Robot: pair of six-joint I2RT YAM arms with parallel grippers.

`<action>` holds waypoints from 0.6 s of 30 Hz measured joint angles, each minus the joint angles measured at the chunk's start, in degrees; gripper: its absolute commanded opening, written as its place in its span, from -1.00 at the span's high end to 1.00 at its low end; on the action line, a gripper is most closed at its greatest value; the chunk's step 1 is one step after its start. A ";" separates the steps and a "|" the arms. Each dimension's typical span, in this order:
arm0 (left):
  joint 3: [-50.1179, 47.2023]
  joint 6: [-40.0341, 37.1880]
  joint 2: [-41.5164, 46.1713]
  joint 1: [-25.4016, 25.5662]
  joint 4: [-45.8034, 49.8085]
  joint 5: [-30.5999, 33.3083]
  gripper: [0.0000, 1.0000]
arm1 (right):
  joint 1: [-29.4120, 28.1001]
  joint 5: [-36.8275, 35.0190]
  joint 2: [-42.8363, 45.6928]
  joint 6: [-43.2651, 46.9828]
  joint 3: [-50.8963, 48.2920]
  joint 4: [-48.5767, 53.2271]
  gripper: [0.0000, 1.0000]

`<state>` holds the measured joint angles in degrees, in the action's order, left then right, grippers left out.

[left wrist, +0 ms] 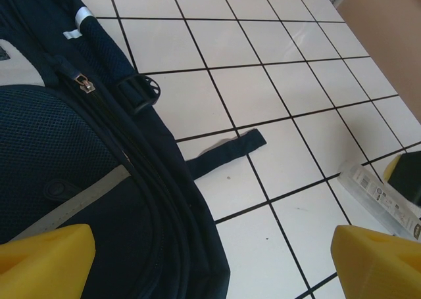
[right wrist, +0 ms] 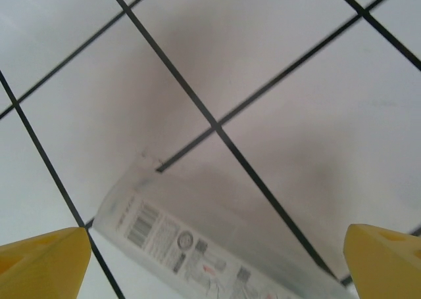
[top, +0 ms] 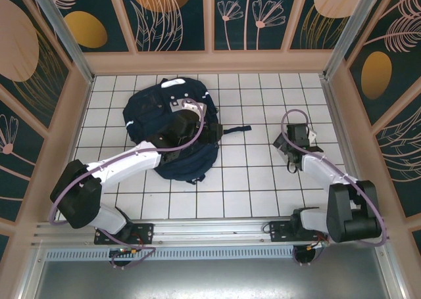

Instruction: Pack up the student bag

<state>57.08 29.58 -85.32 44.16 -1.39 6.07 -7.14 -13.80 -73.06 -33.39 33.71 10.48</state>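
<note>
The student bag point(top: 148, 108), a big navy backpack, lies flat on the white tiled table left of centre. In the left wrist view the student bag point(left wrist: 72, 148) shows its zip, mesh panel and grey reflective stripe. My left gripper point(left wrist: 210, 266) hovers open over the bag's right edge, with one yellow fingertip point(left wrist: 46, 259) above the fabric and the other above bare tile. My right gripper point(right wrist: 214, 263) hangs open and low over a clear plastic package point(right wrist: 191, 243) with a barcode label, which lies flat on the tiles between its fingertips point(right wrist: 385, 259). Nothing is held.
A loose dark strap point(top: 237, 129) trails from the bag toward the middle of the table. The clear package point(left wrist: 378, 194) also sits at the right of the left wrist view. Wooden walls point(top: 210, 62) enclose the table on three sides.
</note>
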 measured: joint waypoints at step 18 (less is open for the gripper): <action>0.00 0.00 0.00 0.00 0.00 0.35 -0.85 | -0.02 13.18 -2.25 4.07 -2.73 -4.24 -0.77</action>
<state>57.08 29.58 -85.32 44.16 -1.39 6.42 -7.16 -0.62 -75.31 -29.32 30.98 6.24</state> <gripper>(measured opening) 0.924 0.904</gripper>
